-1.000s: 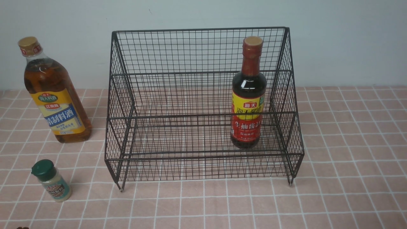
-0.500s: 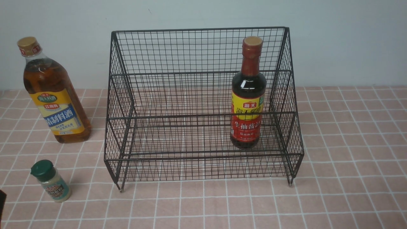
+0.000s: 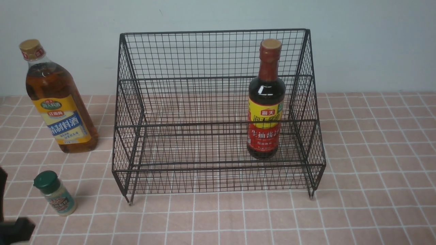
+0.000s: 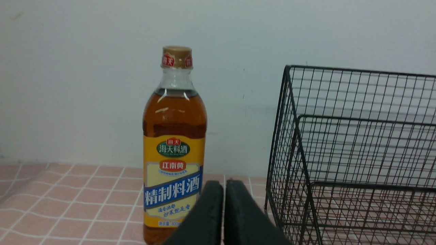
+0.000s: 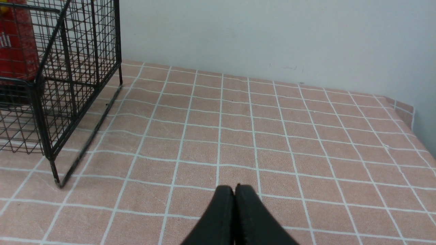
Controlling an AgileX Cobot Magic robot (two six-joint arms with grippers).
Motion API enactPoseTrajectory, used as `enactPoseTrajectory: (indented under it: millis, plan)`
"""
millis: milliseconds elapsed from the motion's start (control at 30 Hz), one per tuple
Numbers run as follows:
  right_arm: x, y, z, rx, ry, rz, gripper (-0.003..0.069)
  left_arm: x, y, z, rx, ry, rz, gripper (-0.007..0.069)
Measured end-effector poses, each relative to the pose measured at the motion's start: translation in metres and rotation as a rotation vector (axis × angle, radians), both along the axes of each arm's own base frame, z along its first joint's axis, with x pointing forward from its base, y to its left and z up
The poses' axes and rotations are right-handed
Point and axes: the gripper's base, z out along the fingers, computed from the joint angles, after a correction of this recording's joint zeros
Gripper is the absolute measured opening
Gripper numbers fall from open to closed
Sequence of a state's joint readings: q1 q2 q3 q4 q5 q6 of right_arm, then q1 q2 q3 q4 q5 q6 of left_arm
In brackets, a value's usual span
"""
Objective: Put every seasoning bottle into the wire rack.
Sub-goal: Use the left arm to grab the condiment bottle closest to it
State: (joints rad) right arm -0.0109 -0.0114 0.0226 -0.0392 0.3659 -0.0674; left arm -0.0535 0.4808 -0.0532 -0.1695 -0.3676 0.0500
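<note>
while the left gripper (image 4: 223,186) sits clenched empty, the amber bottle (image 4: 174,136) stands ahead.

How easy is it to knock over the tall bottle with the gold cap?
Probably fairly easy: the tall bottle stands upright and is high for its base, so a push near its gold cap could tip it. It looks nearly full of amber liquid, so it is likely heavy. Its shiny sides may be slippery.
</note>
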Motion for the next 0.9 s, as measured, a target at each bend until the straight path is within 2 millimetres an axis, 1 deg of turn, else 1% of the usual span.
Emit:
enactPoseTrajectory:
  millis: [33, 67, 100, 133, 167, 233, 267, 300, 333, 367, 400, 500, 533, 633, 700, 900]
  plan:
    - [0.000, 0.000, 0.000, 0.000, 0.000, 0.000, -0.0014, 0.014, 0.000, 0.003, -0.003, 0.036, 0.006, 0.0029]
    - [0.000, 0.000, 0.000, 0.000, 0.000, 0.000, -0.0014, 0.014, 0.000, 0.004, -0.004, 0.029, 0.007, 0.0031]
    - [0.000, 0.000, 0.000, 0.000, 0.000, 0.000, -0.0014, 0.024, 0.000, 0.003, -0.006, 0.058, 0.012, 0.0055]
    - [0.000, 0.000, 0.000, 0.000, 0.000, 0.000, -0.0014, 0.028, 0.000, 0.001, -0.006, 0.073, 0.014, 0.0071]
    - [0.000, 0.000, 0.000, 0.000, 0.000, 0.000, -0.0014, 0.035, 0.000, -0.003, -0.004, 0.093, 0.021, 0.0099]
    - [0.000, 0.000, 0.000, 0.000, 0.000, 0.000, -0.0014, 0.043, 0.000, -0.007, -0.002, 0.103, 0.031, 0.0150]
    - [0.000, 0.000, 0.000, 0.000, 0.000, 0.000, -0.0014, 0.048, 0.001, -0.011, 0.000, 0.115, 0.038, 0.0185]
    - [0.000, 0.000, 0.000, 0.000, 0.000, 0.000, -0.0014, 0.053, 0.002, -0.012, -0.001, 0.096, 0.051, 0.0241]
    - [0.000, 0.000, 0.000, 0.000, 0.000, 0.000, -0.0014, 0.055, 0.002, -0.013, 0.000, 0.103, 0.052, 0.0249]
    - [0.000, 0.000, 0.000, 0.000, 0.000, 0.000, -0.0014, 0.057, 0.002, -0.014, -0.004, 0.092, 0.061, 0.0283]
    - [0.000, 0.000, 0.000, 0.000, 0.000, 0.000, -0.0014, 0.063, 0.004, -0.018, -0.014, 0.097, 0.081, 0.0347]
    - [0.000, 0.000, 0.000, 0.000, 0.000, 0.000, -0.0014, 0.070, 0.008, -0.025, -0.037, 0.102, 0.128, 0.0465]
    - [0.000, 0.000, 0.000, 0.000, 0.000, 0.000, -0.0014, 0.073, 0.009, -0.029, -0.042, 0.112, 0.144, 0.0521]
    - [0.000, 0.000, 0.000, 0.000, 0.000, 0.000, -0.0014, 0.078, 0.010, -0.036, -0.037, 0.130, 0.160, 0.0575]
    - [0.000, 0.000, 0.000, 0.000, 0.000, 0.000, -0.0014, 0.080, 0.010, -0.040, -0.031, 0.142, 0.164, 0.0593]
    - [0.000, 0.000, 0.000, 0.000, 0.000, 0.000, -0.0014, 0.086, 0.011, -0.052, -0.023, 0.171, 0.175, 0.0599]
